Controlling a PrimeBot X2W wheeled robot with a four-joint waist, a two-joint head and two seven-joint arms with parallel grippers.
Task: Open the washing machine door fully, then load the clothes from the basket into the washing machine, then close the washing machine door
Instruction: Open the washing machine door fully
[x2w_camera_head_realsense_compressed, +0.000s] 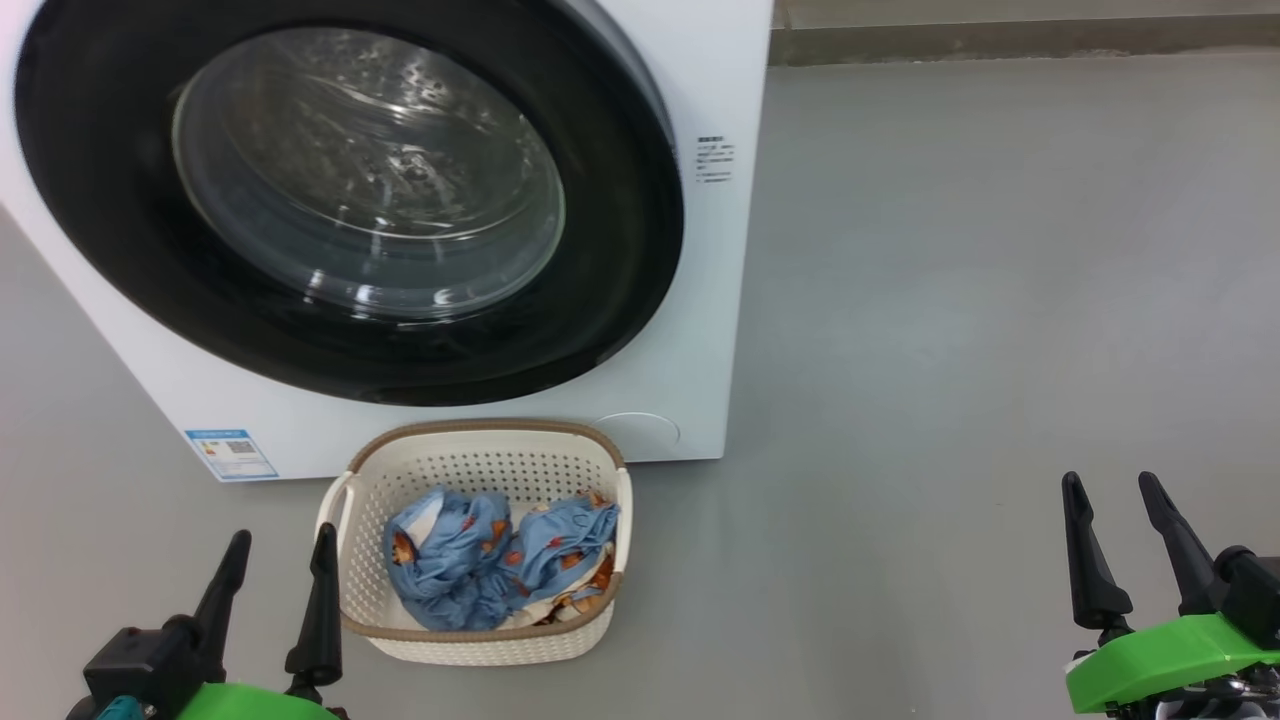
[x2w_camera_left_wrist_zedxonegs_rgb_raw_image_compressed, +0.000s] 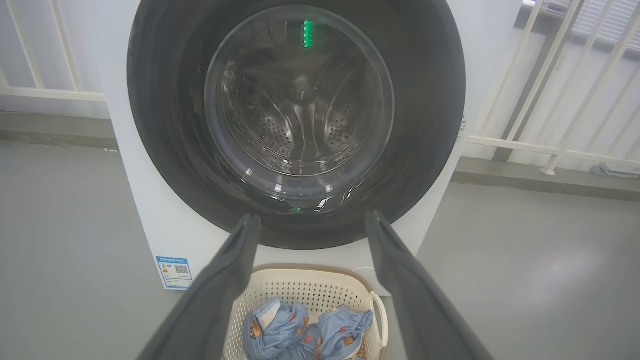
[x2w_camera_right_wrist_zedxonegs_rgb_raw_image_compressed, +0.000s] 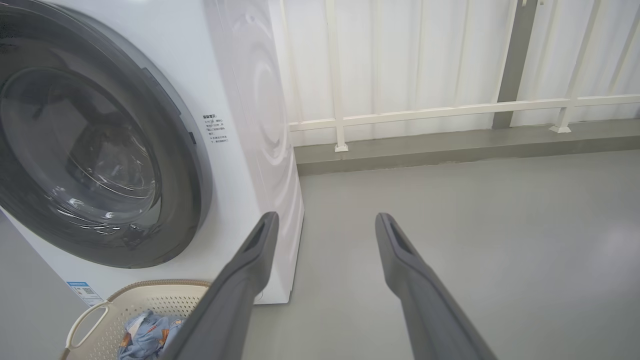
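While left fingers (x2w_camera_head_realsense_compressed: 320, 600) and right fingers (x2w_camera_head_realsense_compressed: 1086, 560) gape wide, clothes (x2w_camera_head_realsense_compressed: 480, 562) bundled in basket (x2w_camera_head_realsense_compressed: 470, 468)

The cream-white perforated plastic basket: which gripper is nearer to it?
Left. The left gripper hovers open close beside the cream-white basket, at its left side; the right gripper hangs open far to its right, over grey floor.

The floor (x2w_camera_head_realsense_compressed: 950, 300) is smooth grey with a faint sheen. The washing machine (x2w_camera_head_realsense_compressed: 700, 400) stands squarely on it, and the basket (x2w_camera_head_realsense_compressed: 480, 470) sits on the floor just in front of the machine's lower edge. Off to the right the grey surface runs back to a low kerb (x2w_camera_right_wrist_zedxonegs_rgb_raw_image_compressed: 450, 145) that carries a white railing (x2w_camera_right_wrist_zedxonegs_rgb_raw_image_compressed: 425, 110).
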